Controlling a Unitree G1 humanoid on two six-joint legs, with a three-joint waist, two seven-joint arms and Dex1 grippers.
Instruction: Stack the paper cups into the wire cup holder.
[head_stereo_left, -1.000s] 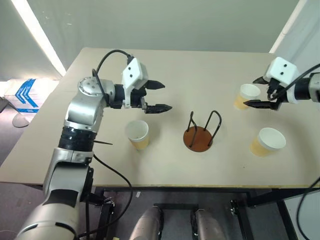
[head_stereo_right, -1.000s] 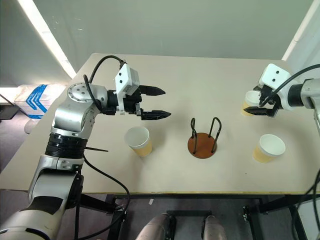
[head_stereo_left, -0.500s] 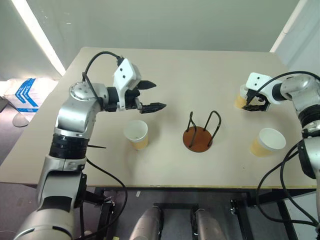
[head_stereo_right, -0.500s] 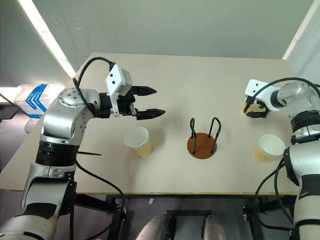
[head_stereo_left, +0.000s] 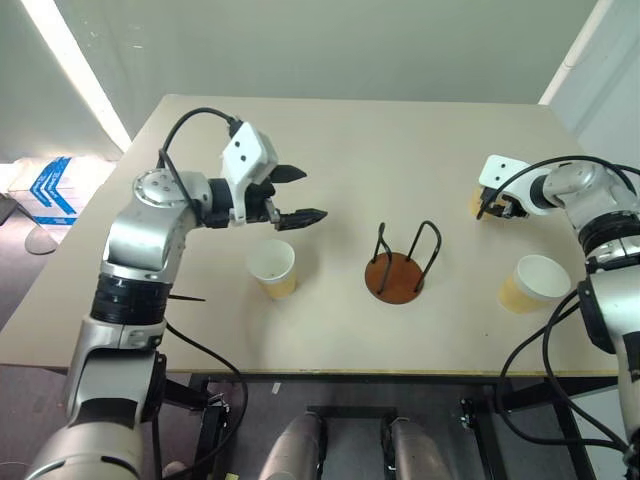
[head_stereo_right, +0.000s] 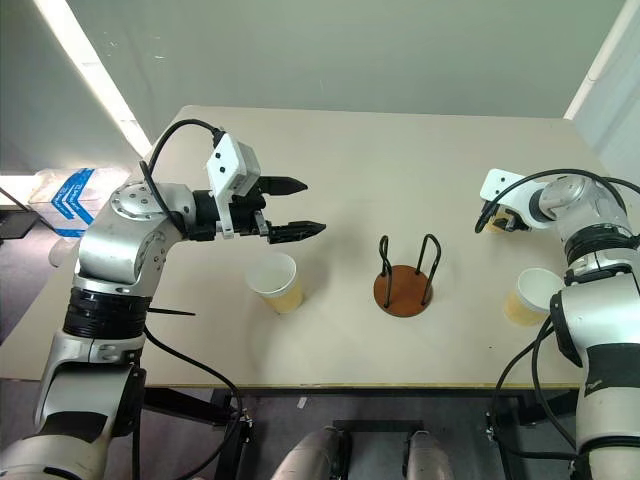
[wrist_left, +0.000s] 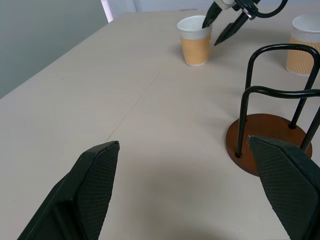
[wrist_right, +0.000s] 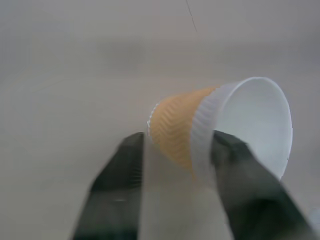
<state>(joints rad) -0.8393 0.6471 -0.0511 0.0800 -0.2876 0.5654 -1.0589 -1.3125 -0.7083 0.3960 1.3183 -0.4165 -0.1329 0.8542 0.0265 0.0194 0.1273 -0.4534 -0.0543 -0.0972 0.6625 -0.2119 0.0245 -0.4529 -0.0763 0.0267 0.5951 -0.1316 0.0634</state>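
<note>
The wire cup holder (head_stereo_left: 396, 276), a brown disc with black wire loops, stands mid-table with nothing in it. One paper cup (head_stereo_left: 272, 268) stands upright to its left. My left gripper (head_stereo_left: 312, 193) hovers open just behind that cup, pointing toward the holder. A second paper cup (head_stereo_left: 533, 282) stands at the front right. A third paper cup (wrist_right: 250, 120) sits at the far right, between the fingers of my right gripper (wrist_right: 180, 137). Those fingers press on its sides. In the head views the white wrist housing hides most of this cup.
The tan table (head_stereo_left: 400, 140) ends close to the right of the two right-hand cups. Its front edge runs just below the holder. A blue-marked box (head_stereo_left: 50, 185) lies on the floor past the left edge. My left arm's black cable loops above the table's left part.
My right gripper has dropped down and forward onto the far right cup and closed its wide-open fingers around it. The left gripper stays open and has hardly moved.
</note>
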